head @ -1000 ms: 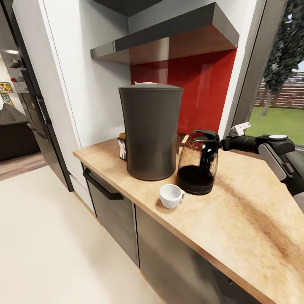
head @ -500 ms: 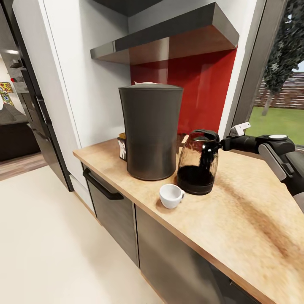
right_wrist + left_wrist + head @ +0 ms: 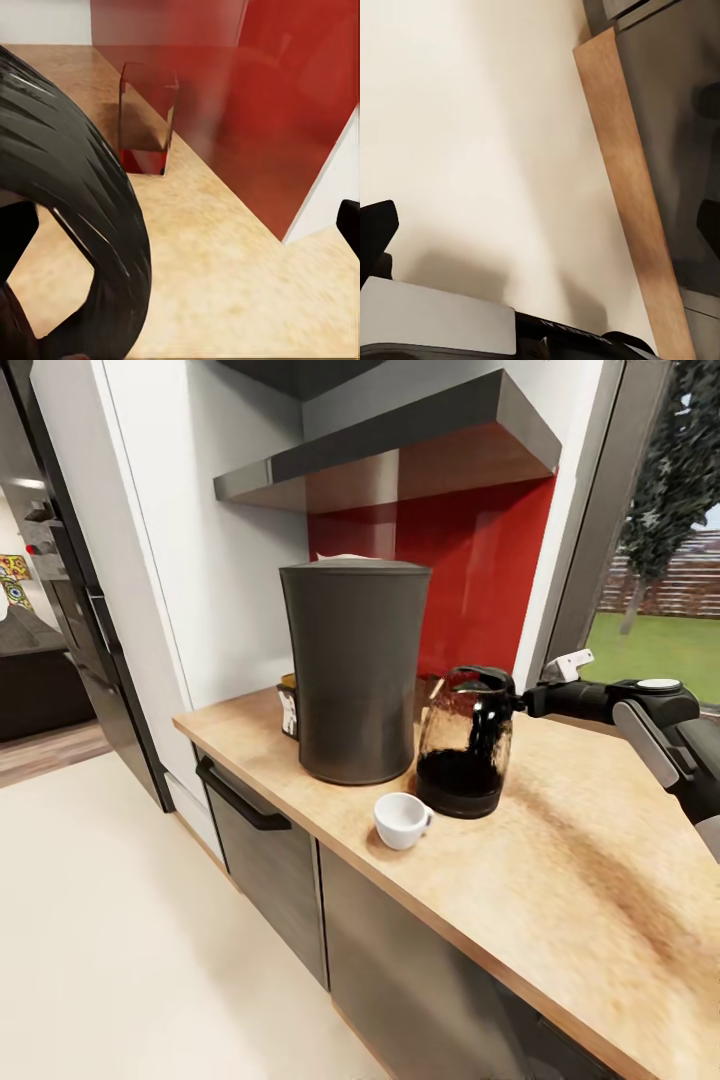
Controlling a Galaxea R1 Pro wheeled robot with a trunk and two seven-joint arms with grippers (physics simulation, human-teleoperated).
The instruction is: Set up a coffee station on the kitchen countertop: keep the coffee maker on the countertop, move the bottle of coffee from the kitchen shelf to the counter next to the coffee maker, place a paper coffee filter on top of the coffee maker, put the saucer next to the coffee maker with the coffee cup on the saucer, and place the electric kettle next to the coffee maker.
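Kettle [image 3: 468, 743] sits on the bench [image 3: 560, 860] at 3 o'clock of the coffee maker [image 3: 354, 670]. My right gripper [image 3: 527, 700], jaws wide around its handle, should pull away next.

- The bottle of coffee [image 3: 289, 710] sits behind the coffee maker [image 3: 354, 670], at its 9 o'clock; just a sliver of label and cap shows.
- The paper coffee filter [image 3: 347, 558] peeks as a thin white edge above the coffee maker's top.
- The right gripper's [image 3: 527, 698] fingers show at both edges of the right wrist view; their spread is wide.
- The desk [image 3: 560, 860] runs off the frame toward 4 o'clock.
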